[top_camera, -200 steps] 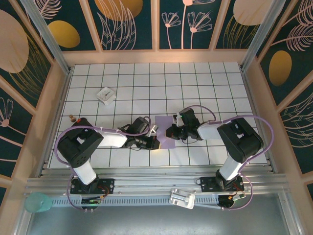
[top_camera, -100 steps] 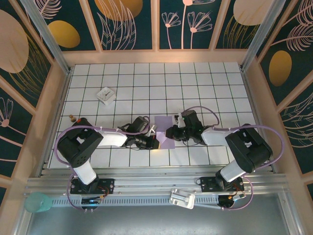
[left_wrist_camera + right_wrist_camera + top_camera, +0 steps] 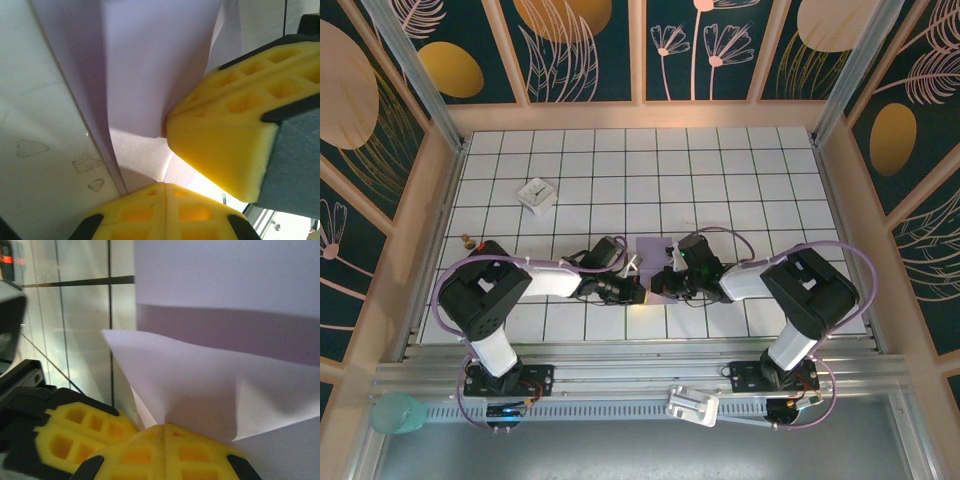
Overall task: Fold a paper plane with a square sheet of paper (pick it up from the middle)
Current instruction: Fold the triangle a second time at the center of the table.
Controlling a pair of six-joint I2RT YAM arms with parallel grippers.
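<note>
Purple paper (image 3: pixel 657 256) lay lengthwise front-to-back on a white-tiled counter (image 3: pixel 740 170), pinched by the left hand (image 3: pixel 642 293) and right hand (image 3: pixel 669 283), inside leaf-painted walls (image 3: pixel 590 50).

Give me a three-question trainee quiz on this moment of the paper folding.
1. True or false: the white block touches the lavender paper.
2. The left gripper and right gripper are: A both open; B both shut on the paper; C one open, one shut.
3. Fill in: in the top view, the block lies to the paper's ___.
Key: 1 false; 2 B; 3 left.
</note>
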